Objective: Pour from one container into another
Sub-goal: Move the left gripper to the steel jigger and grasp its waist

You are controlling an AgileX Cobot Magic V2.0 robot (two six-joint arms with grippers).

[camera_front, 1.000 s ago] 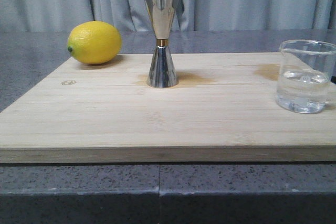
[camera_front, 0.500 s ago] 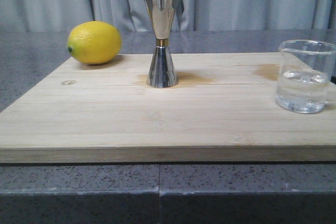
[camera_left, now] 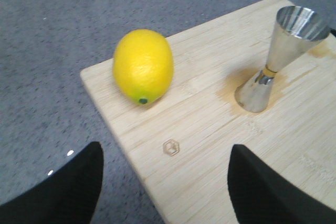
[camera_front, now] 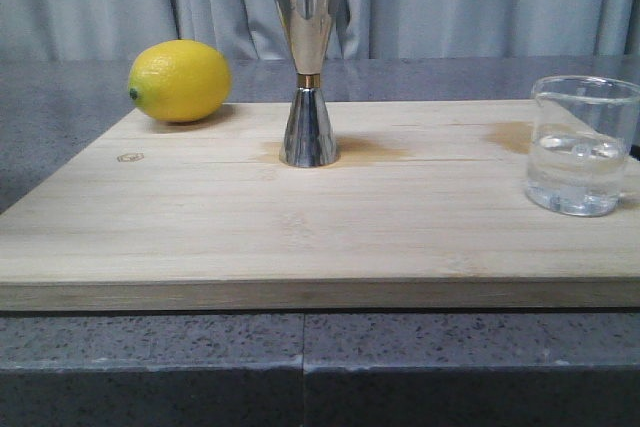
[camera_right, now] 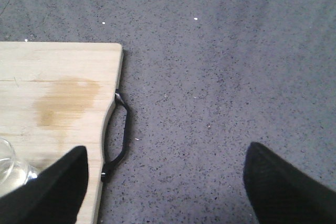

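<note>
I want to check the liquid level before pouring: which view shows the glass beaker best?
The front view: the glass beaker stands whole on the cutting board at the right, clear liquid partway up. The right wrist view catches only a sliver of its rim. The left wrist view misses it.

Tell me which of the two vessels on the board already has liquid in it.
The clear glass beaker at the board's right edge, partly filled with clear liquid. The steel jigger is opaque metal, its contents unseen.

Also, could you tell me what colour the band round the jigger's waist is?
Gold, against polished steel; the jigger shows it best in the front view.
</note>
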